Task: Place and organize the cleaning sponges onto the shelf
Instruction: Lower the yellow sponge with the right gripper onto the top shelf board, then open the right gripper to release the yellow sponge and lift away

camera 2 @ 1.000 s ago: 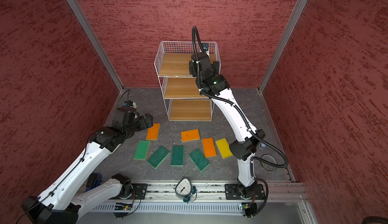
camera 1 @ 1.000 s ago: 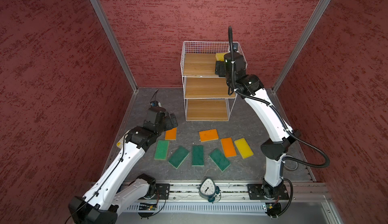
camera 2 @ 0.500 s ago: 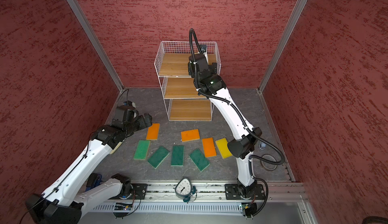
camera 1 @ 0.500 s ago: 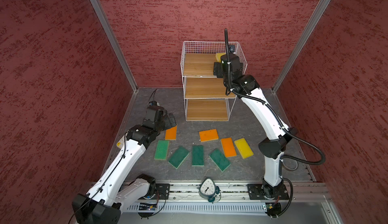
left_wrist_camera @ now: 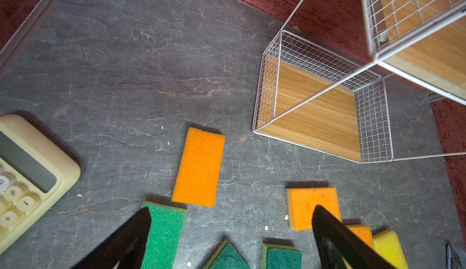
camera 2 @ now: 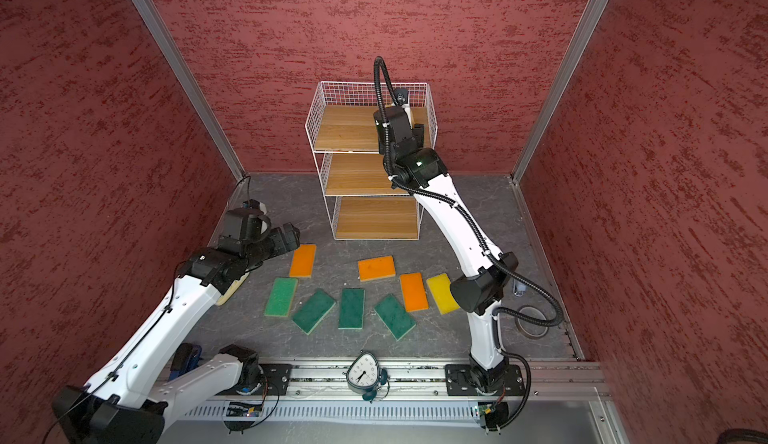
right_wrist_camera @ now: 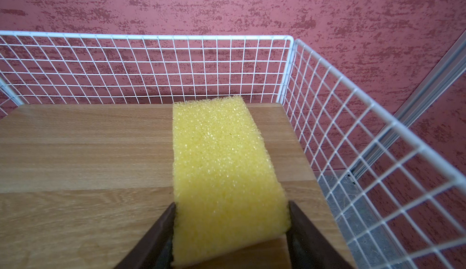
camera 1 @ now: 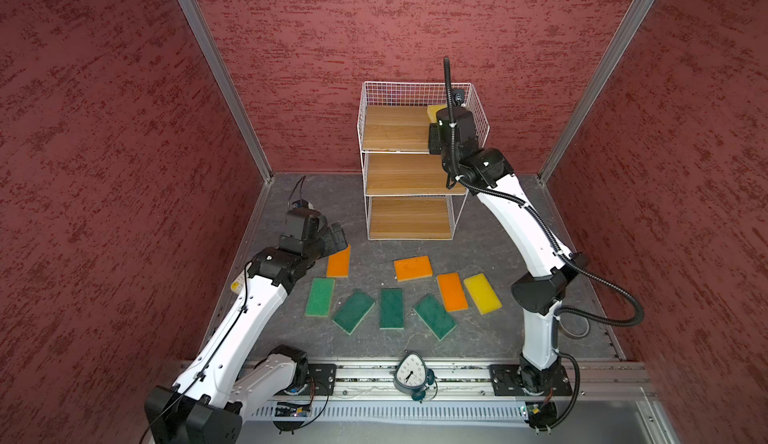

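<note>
Yellow sponge at the back right corner of the shelf's top board.

The shelf (camera 1: 395, 130) has three boards, and only the top one carries anything. My right gripper (right_wrist_camera: 231, 204) is clamped across the yellow sponge (right_wrist_camera: 216, 154), whose far end is by that corner and whose near end looks raised. I'd lower it flat and square to the wire wall, then release and back straight out so it isn't dragged. My left gripper (left_wrist_camera: 230, 209) hangs spread wide over the left side of the surface (camera 1: 374, 196). Mid-surface lie four green sponges (camera 1: 391, 308), three orange sponges (camera 1: 413, 267) and a second yellow sponge (camera 1: 482, 293): nine sponges in all.
</note>
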Robot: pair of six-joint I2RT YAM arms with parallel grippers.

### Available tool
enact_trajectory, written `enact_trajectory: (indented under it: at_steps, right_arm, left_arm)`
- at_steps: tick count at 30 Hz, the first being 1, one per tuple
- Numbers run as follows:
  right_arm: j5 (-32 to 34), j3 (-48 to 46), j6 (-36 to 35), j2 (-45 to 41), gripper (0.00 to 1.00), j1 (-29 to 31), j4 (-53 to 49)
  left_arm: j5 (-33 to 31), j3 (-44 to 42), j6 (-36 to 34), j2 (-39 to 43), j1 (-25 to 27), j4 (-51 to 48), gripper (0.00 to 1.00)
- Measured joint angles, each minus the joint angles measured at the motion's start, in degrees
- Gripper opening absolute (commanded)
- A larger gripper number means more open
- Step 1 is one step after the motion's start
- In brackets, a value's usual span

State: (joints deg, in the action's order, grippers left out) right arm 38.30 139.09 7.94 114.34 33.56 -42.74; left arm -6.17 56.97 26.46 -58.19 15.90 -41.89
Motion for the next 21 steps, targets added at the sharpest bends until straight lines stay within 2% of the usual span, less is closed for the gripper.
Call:
enact_trajectory:
  at_steps: [21]
  right_arm:
    - [2.7, 0.0, 0.6, 0.0, 0.49, 1.9, -0.6]
  left_arm:
    - [1.7, -2.7, 0.0, 3.1, -1.2, 0.7, 1.00]
